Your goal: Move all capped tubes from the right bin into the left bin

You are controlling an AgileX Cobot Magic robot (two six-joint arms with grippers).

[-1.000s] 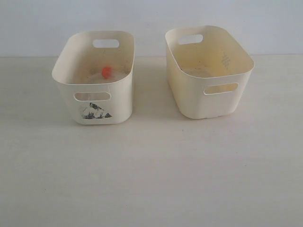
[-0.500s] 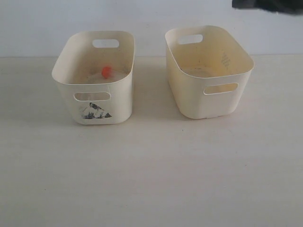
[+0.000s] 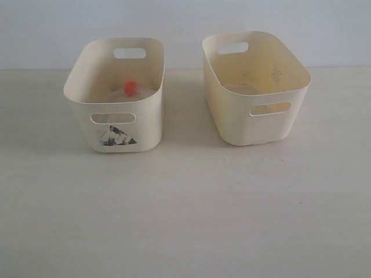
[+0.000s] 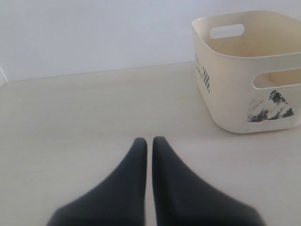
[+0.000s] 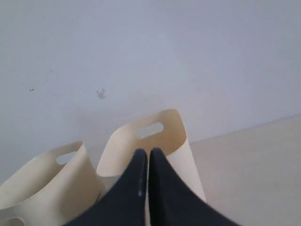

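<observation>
1. The left bin (image 3: 148, 119) and the right bin (image 3: 232, 116) were both smooth cream plastic tubs, rounded-rectangular, tapering towards the base, with oval handle slots. They stood side by side but apart in the upper half of the exterior view.
2. The left bin carried a black-grey torn smudge (image 3: 116, 136) under its front slot. The right bin's front was plain, with a faint grey dotted mark (image 3: 277, 72) on its inner wall.
3. One capped tube (image 3: 131, 87) lay inside the left bin, near the back. Its round orange-red cap was clear to see, while the translucent body was hard to make out.
4. The table (image 3: 185, 214) was a pale, matt surface with faint grain, and a plain white wall (image 3: 185, 17) stood behind it.
5. The left gripper (image 4: 149, 141) had dark, matt, tapered fingers pressed together over bare table, holding nothing.
6. The right gripper (image 5: 145, 151) had the same dark fingers, also pressed together with nothing between them.
7. Against the frame 0.5 s before, the dark blurred shape in the upper right corner of the exterior view had gone. The bins and the tube had not shifted.
</observation>
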